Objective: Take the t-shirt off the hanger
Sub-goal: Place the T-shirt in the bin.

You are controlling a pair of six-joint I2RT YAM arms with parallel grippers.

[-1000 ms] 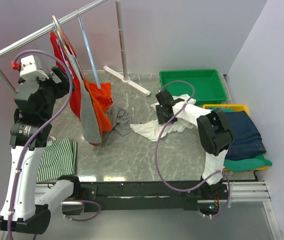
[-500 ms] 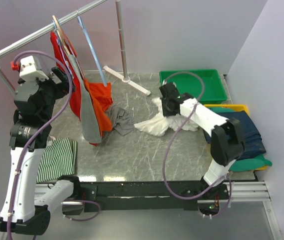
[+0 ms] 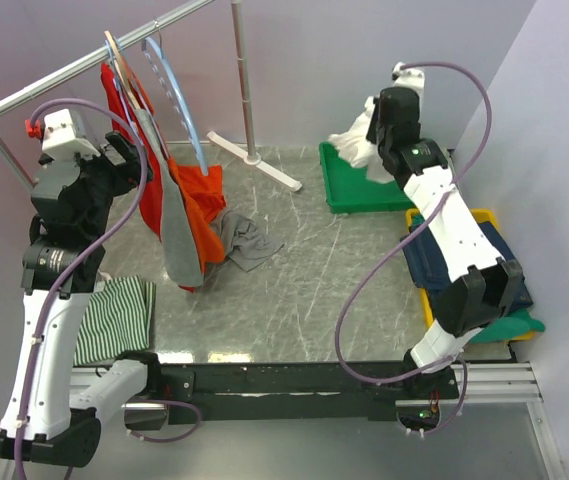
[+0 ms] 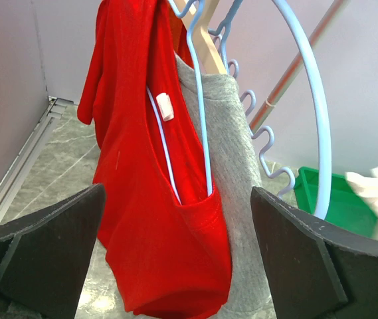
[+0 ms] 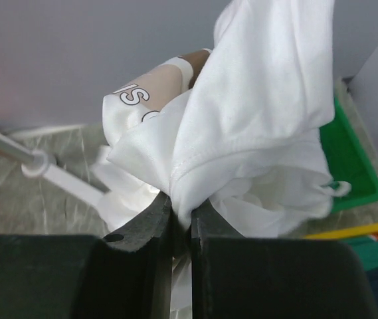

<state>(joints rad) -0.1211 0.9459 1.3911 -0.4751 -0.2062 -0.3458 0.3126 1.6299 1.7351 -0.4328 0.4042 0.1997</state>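
R gripper (image 5: 181, 214) is clamped nearly shut on a bunched fold of the white cotton t-shirt (image 5: 262, 100), held high over the green plastic bin (image 3: 354, 190) at far right, prob. to drop it in. L gripper (image 4: 175, 252) is wide open w/ nothing in it, facing the red t-shirt (image 4: 142, 199) hanging far left. The bare pale-blue plastic hanger (image 4: 319, 119) beside it suggests the white tee's already off.

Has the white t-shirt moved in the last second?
Yes. The right gripper, shut on it, has carried the white t-shirt from the table up and right; it now hangs above the green bin.
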